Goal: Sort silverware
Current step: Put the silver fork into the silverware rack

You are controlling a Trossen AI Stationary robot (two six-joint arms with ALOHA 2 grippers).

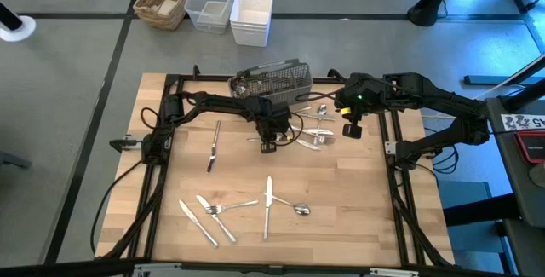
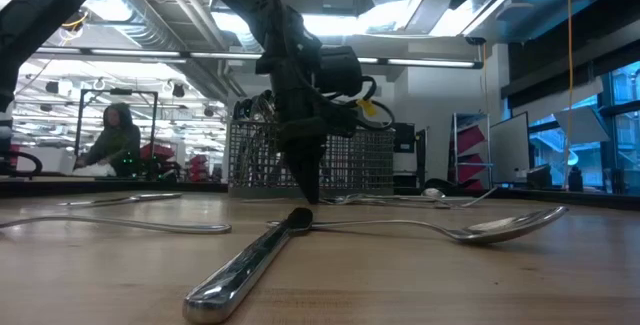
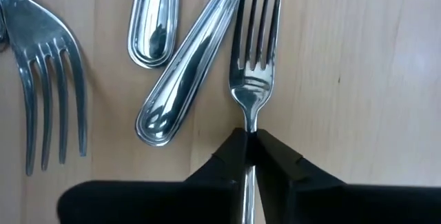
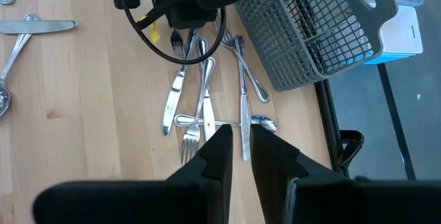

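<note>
The silverware lies in groups on the wooden table: a loose pile [image 1: 315, 130] beside the upright grey mesh caddy [image 1: 272, 77], one knife [image 1: 213, 145] left of centre, and knives, forks and a spoon [image 1: 247, 211] near the front edge. My left gripper [image 1: 268, 141] points down at the pile's left edge, shut on a fork [image 3: 256, 38]. My right gripper [image 4: 238, 148] hangs raised over the pile's right side [image 1: 351, 129], its fingers a narrow gap apart with nothing between them. My left gripper pinches the fork's thin neck [image 3: 249, 119], just behind the tines, between its two fingertips [image 3: 231, 151]. The fingers come from above, pointing steeply down, one on each side of the neck. The fork lies flat on the table, tines pointing away from the fingers; its handle is hidden under the gripper.
Next to the held fork lie another fork [image 3: 48, 65] and two handles [image 3: 182, 69]. A wicker basket [image 1: 162, 0], a clear bin [image 1: 210, 2] and a white bin [image 1: 251, 14] stand on the floor beyond the table. Black frame rails [image 1: 157, 183] run along the table's edges.
</note>
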